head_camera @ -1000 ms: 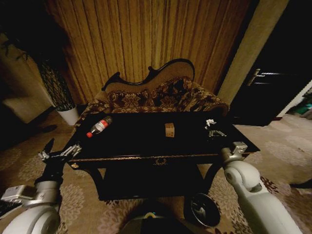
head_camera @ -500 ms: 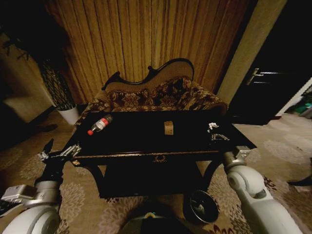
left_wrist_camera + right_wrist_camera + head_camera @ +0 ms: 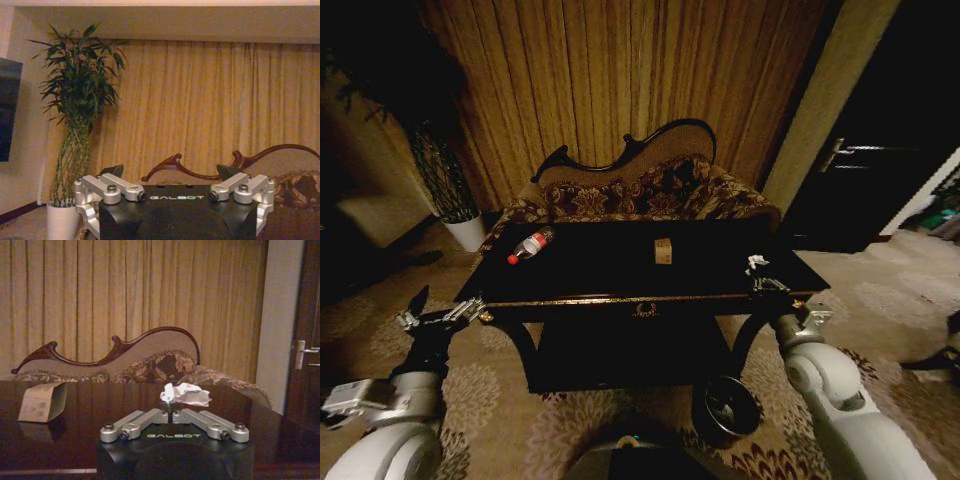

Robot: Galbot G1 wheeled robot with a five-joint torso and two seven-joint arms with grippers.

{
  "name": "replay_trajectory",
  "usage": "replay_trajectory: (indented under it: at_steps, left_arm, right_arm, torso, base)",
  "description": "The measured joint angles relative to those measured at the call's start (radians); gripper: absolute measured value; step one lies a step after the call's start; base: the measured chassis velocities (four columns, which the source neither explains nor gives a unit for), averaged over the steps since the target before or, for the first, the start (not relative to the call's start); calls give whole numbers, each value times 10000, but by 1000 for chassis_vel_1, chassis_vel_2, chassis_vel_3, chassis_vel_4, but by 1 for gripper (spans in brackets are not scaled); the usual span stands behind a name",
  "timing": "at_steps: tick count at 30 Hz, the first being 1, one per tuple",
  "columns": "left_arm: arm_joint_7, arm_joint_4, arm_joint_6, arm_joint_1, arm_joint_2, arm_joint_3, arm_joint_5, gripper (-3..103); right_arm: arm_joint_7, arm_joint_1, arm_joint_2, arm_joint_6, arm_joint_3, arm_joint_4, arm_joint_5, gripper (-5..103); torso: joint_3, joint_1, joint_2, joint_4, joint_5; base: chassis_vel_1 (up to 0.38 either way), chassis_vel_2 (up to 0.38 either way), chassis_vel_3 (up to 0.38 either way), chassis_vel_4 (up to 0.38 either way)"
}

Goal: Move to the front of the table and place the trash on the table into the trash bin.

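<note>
The black table [image 3: 600, 272] stands ahead of me, in front of a floral sofa. On it lie a clear bottle with a red label [image 3: 530, 244] at the left and a tan cube box [image 3: 663, 251] in the middle. The round dark trash bin [image 3: 725, 410] sits on the carpet below the table's right front corner. My right gripper [image 3: 765, 285] hovers shut at the table's right front edge, holding a crumpled white wrapper [image 3: 185, 394] in its fingertips, right of the box [image 3: 42, 401]. Off the table's left corner, my left gripper [image 3: 445, 310] is held open and empty.
A floral sofa [image 3: 640, 195] with a curved dark frame backs the table, before a curtain. A tall plant in a white pot [image 3: 470, 232] stands at the left. A dark door [image 3: 865, 160] is at the right. Patterned carpet surrounds the table.
The whole head view has shifted, so the camera moved: table and sofa now sit higher and slightly smaller. Both grippers keep the same pose. The trash on the table lies as before.
</note>
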State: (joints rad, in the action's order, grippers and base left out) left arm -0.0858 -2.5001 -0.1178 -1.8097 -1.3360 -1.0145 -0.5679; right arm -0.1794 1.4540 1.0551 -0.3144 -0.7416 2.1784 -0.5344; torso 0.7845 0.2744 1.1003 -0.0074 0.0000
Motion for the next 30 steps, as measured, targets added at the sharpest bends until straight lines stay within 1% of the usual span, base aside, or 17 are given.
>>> replay_trajectory:
  at_steps: [12,19,21,25,28,29,30]
  left_arm:
    - [-12,0,-45,-26,-30,28,22,100]
    - [-27,0,-50,-48,-39,25,16,100]
    - [-28,0,-50,-70,-44,24,16,100]
    - [-29,0,-49,-74,-58,24,15,100]
    - [-36,0,-56,-45,-97,11,-5,100]
    - [-36,0,-56,-45,-97,11,-5,100]
    - [-50,0,-86,11,-142,10,-18,100]
  right_arm:
    - [-6,-74,75,16,171,-127,34,0]
    - [15,-46,237,190,379,-475,374,0]
    - [193,111,416,186,482,-930,433,0]
    - [430,290,596,-52,518,-1519,358,0]
    - [718,321,933,-100,622,-2834,523,0]
    - [718,321,933,-100,622,-2834,523,0]
    - [778,187,1096,-27,691,-3416,702,0]
  torso:
    - [0,0,0,1,0]
    - [-1,-1,1,2,-1]
    - [-3,-6,5,1,-1]
    - [-1,-4,4,-1,-1]
    - [4,6,-3,-1,1]
    - [4,6,-3,-1,1]
    - [3,6,-3,2,1]
  base:
    - [152,-153,-157,144]
    - [153,-153,-148,160]
    - [77,-84,-81,79]
    - [6,-17,-34,0]
    - [0,0,0,0]
    - [0,0,0,0]
    - [0,0,0,0]
